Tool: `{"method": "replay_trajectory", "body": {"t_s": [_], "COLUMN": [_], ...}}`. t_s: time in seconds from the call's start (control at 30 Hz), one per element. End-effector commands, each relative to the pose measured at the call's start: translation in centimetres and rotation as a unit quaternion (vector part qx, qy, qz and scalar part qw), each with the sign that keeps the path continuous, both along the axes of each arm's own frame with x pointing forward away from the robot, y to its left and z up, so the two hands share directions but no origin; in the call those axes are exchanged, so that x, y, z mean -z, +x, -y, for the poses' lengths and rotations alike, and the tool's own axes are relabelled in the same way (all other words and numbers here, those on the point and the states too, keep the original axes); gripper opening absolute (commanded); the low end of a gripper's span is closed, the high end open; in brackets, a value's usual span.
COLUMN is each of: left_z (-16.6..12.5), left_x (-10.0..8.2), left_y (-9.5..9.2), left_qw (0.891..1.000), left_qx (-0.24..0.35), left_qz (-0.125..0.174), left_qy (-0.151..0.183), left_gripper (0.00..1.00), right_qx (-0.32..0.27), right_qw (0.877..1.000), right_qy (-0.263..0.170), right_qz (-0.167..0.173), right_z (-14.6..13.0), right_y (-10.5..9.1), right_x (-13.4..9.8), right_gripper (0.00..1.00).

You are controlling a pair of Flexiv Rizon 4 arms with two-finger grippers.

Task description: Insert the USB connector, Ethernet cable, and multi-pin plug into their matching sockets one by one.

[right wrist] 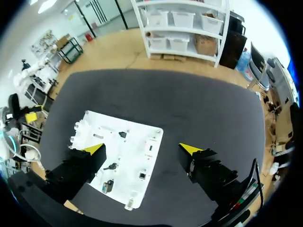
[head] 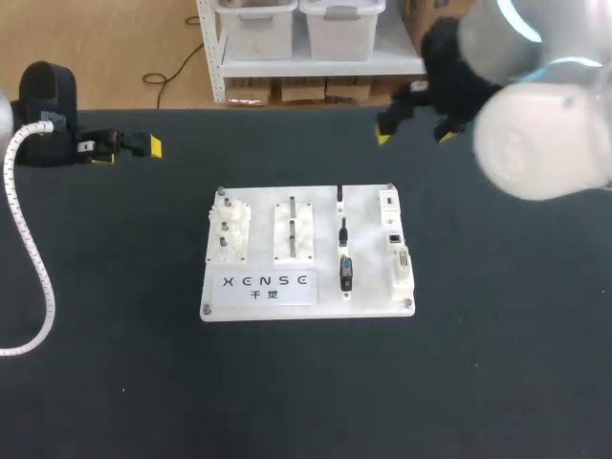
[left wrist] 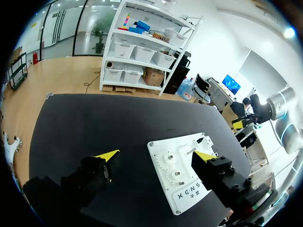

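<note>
Your table (head: 115,382) is covered in matte black, and near its middle lies a flat, glossy white rectangular board (head: 368,287) with a small bolt at each corner. On the board's left side sits a white block of toothed gears (head: 228,234), and beside it a pale block (head: 294,229) cut with two long slots. A printed label (head: 268,285) lies in front of them. Right of the slotted block, the task's plugs lie in a line on the board. The chunky dark multi-pin plug (head: 346,274) is nearest you, a slim dark connector (head: 342,229) comes next, and a shorter connector (head: 339,196) is farthest. They are too small to tell USB from Ethernet. The pale sockets (head: 394,237) run along the board's right edge, just beside the plugs. Your left gripper (head: 129,151) hangs above the table's far left, well apart from the board. Its fingers point toward the middle, spread wide with nothing between them, and a ribbed white hose (head: 40,277) trails from that arm. Your right gripper (right wrist: 142,149) hangs above the table's far right with its rounded white arm behind it. Its yellow-tipped fingers are likewise wide apart and empty, and the board lies below them.
</note>
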State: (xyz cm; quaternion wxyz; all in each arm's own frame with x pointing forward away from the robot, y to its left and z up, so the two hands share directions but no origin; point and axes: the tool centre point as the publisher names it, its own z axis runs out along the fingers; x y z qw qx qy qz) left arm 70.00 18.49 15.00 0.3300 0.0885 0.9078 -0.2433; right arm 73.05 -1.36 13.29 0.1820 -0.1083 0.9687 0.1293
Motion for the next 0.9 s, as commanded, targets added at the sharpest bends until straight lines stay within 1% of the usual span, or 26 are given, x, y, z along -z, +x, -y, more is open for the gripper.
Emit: {"method": "replay_trajectory", "body": {"t_s": [0.03,0.17,0.3,0.4,0.47,0.9], "left_z": [0.0,0.0,0.0,0.0,0.0,0.0], "left_x": [0.0,0.0,0.0,0.0,0.0,0.0], "left_y": [0.0,0.0,0.0,0.0,0.0,0.0], "left_qw": [1.0,1.0,1.0,1.0,1.0,1.0], "left_qx": [0.0,0.0,0.0,0.0,0.0,0.0], "left_qz": [0.0,0.0,0.0,0.0,0.0,0.0], "left_qy": [0.0,0.0,0.0,0.0,0.0,0.0], "left_gripper": [1.0,1.0,1.0,1.0,1.0,1.0], "right_qx": [0.023,0.015,0.019,0.025,0.01,0.01], "right_qw": [0.993,0.991,0.989,0.988,0.989,0.989], "right_qy": [-0.11,-0.123,-0.132,-0.129,-0.113,-0.113], "right_qz": [-0.026,-0.047,-0.064,-0.078,-0.096,-0.096], "right_z": [-3.2,-4.8,-5.5,-5.5,-5.5,-5.5], "right_y": [1.5,1.5,1.3,1.0,0.7,0.7], "right_x": [2.5,4.1,5.5,6.4,6.7,6.7], "right_gripper": [1.0,1.0,1.0,1.0,1.0,1.0]}}
